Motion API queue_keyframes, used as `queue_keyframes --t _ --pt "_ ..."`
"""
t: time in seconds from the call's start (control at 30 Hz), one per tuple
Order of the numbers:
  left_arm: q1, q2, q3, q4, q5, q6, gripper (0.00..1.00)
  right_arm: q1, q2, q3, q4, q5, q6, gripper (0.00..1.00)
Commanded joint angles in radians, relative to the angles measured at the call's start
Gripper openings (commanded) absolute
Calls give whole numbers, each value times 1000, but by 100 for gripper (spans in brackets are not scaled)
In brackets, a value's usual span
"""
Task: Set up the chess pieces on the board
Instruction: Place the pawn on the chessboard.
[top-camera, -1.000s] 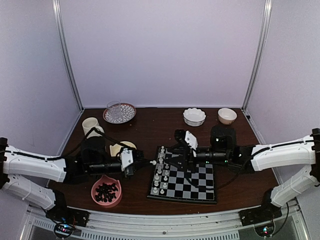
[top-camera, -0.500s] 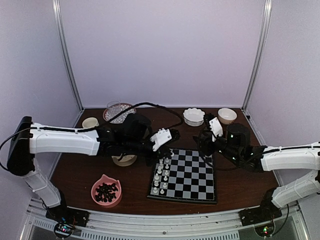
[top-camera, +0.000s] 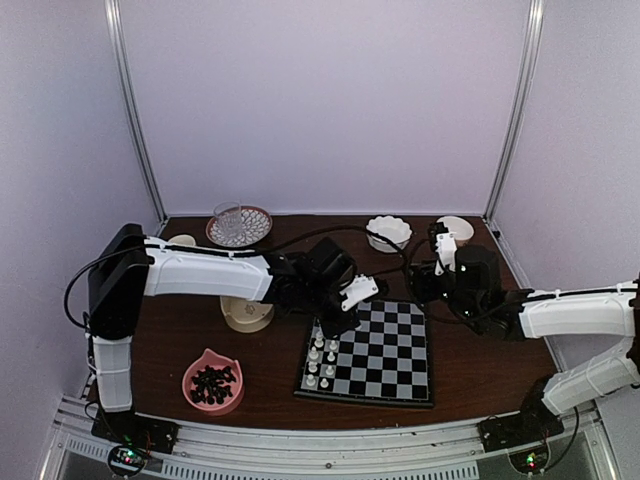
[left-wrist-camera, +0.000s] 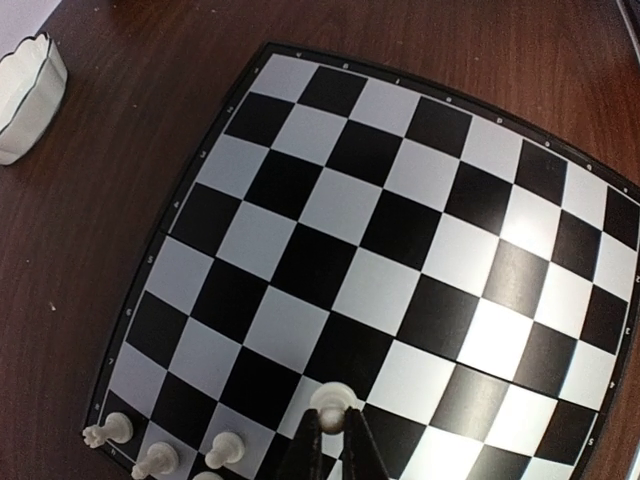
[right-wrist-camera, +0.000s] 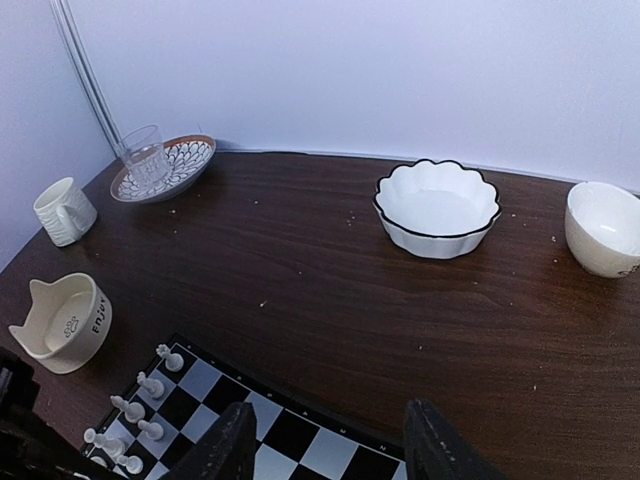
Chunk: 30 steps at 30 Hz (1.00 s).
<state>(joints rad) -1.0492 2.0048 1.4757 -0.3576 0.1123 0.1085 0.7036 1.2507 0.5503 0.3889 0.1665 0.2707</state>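
Left fingers (left-wrist-camera: 305, 455) pinch chess piece (left-wrist-camera: 331, 398) by board (left-wrist-camera: 400, 230) edge; open squares beyond.

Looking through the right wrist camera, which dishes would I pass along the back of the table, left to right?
Cream mug → patterned plate → scalloped white bowl → plain white bowl

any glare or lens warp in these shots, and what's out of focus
Left wrist view: the board bows fisheye-style, and glare whitens its lower-right squares. Right wrist view: the right gripper looks soft, and the table edge curves. Top view: even light, chess pieces tiny.
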Motion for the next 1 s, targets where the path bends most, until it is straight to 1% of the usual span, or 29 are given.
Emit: queue_keyframes --t 0.0,0.13,0.3,0.43,0.47,0.5,0.53,0.63,0.67,0.7,0.77,0.87,0.97 --pt "-5 51 75 -32 10 -19 0 -7 -23 -8 15 34 38 53" --pt "-4 91 116 -48 7 -20 0 -8 -37 -20 20 55 51 53" --pt "-5 121 126 -46 0 -24 0 -8 -43 -34 30 76 80 54" --pt "-4 133 119 -38 -10 -30 5 -10 -41 -25 -2 114 118 55" --pt "-5 133 115 -32 -12 -32 8 -9 -45 -22 -9 119 119 55" --pt "-4 132 112 -27 -15 -36 11 -10 -51 -23 -16 120 119 57" --pt "-4 131 109 -24 -18 -39 17 -11 -60 -24 -21 114 114 62" --pt "-3 113 92 3 -29 -56 31 -13 -93 -38 -40 117 125 90" --pt "-3 100 81 18 -29 -64 35 -15 -103 -53 -27 122 131 97" --pt "-1 82 64 39 -26 -70 38 -18 -112 -73 -10 124 141 99" --pt "5 40 31 69 -29 -84 42 -26 -118 -101 30 116 153 100" --pt "12 -22 3 82 -18 -91 44 -29 -113 -74 -26 122 174 99" --pt "23 -59 -2 71 -3 -103 47 -29 -111 -58 -41 126 179 99"
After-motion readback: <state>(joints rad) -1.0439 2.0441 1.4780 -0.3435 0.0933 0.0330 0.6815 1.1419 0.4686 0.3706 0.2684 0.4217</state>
